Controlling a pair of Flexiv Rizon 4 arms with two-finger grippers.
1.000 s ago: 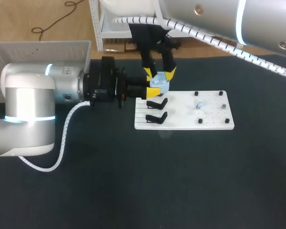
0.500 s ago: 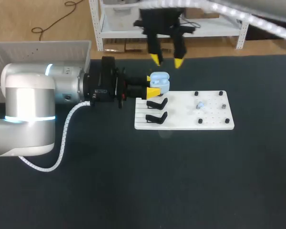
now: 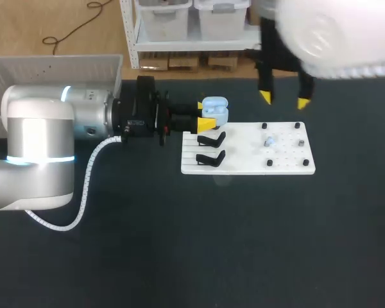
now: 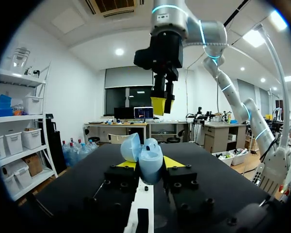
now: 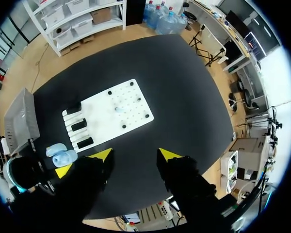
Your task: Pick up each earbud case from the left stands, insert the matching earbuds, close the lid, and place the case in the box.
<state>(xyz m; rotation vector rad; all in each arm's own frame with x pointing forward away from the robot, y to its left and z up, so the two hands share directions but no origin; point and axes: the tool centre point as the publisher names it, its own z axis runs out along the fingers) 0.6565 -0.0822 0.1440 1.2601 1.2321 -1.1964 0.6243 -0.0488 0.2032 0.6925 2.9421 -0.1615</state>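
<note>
A light blue earbud case with its lid up is held just off the far left corner of the white board. My left gripper is shut on it from both sides. In the left wrist view the case sits between the yellow fingertips. My right gripper hangs open and high above the board's far edge, holding nothing. It also shows in the left wrist view, my right gripper well above the case. One small earbud lies on the board. From high up, the right gripper looks down on the case.
Three black stands sit at the board's left end. Small black pegs dot the board's right part. A white perforated box stands at the table's far left corner, behind my left arm.
My right gripper has left the case, risen and swung to the right. Its fingers stand wider apart. The left gripper and the case have not moved.
</note>
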